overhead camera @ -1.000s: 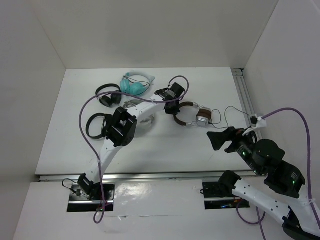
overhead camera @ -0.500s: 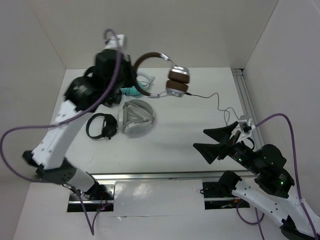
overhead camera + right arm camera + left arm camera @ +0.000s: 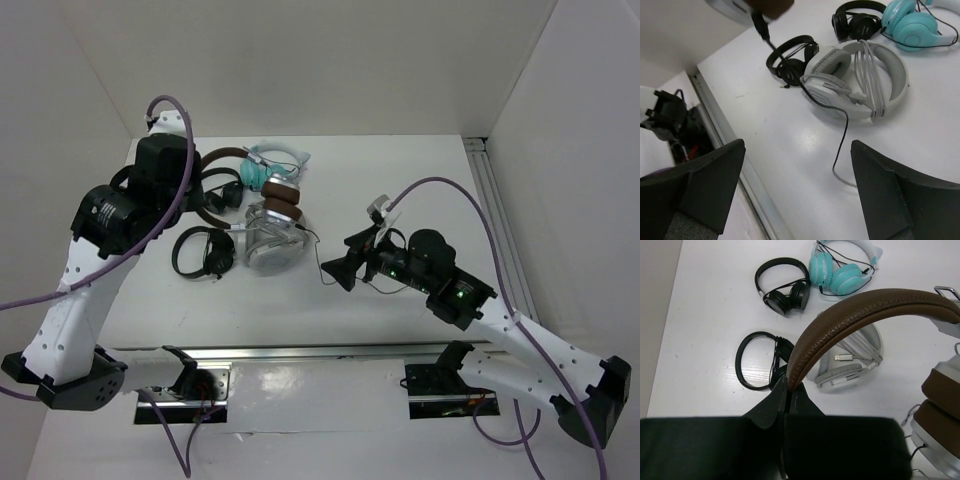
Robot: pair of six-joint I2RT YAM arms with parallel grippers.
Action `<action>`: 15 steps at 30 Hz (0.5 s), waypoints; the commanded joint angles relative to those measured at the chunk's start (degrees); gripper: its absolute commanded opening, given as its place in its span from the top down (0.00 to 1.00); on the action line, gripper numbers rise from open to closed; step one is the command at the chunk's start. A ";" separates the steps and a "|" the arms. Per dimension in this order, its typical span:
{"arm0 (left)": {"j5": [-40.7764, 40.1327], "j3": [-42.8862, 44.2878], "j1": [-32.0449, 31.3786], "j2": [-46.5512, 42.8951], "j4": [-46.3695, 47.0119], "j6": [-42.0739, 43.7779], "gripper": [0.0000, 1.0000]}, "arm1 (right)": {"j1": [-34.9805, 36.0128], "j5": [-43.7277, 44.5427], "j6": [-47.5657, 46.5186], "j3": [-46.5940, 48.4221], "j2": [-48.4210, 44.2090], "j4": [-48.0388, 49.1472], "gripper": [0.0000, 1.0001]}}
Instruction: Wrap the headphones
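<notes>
Our left claw (image 3: pixel 788 386) is clamped tight on the dark brown headband of the headphones (image 3: pixel 865 307), holding them above the table (image 3: pixel 420 180), earcups hanging over the grey-white pair (image 3: pixel 272 243). Our right claw (image 3: pixel 347 258) gapes wide and empty above the thin cable (image 3: pixel 842 131).

The headphones (image 3: pixel 282 195) hang over a large pair (image 3: pixel 270 243), smaller pairs (image 3: pixel 200 251) left and behind it

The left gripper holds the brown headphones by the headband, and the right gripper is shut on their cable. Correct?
No. The left gripper holds the headphones by the headband, but the right gripper is open; the right wrist view shows its fingers apart, clear of the cable.
</notes>
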 commanded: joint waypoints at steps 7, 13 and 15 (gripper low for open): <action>2.45 1.84 0.43 -0.34 3.80 -0.50 1.00 | -0.21 4.66 -11.28 -5.10 0.30 14.60 0.15; 9.39 3.07 3.50 0.89 2.48 -0.50 1.00 | -0.21 10.55 -12.33 -7.73 4.51 21.71 0.27; 10.80 3.07 4.56 0.89 2.48 -0.50 1.00 | -0.21 11.17 -12.86 -7.74 7.58 23.48 0.33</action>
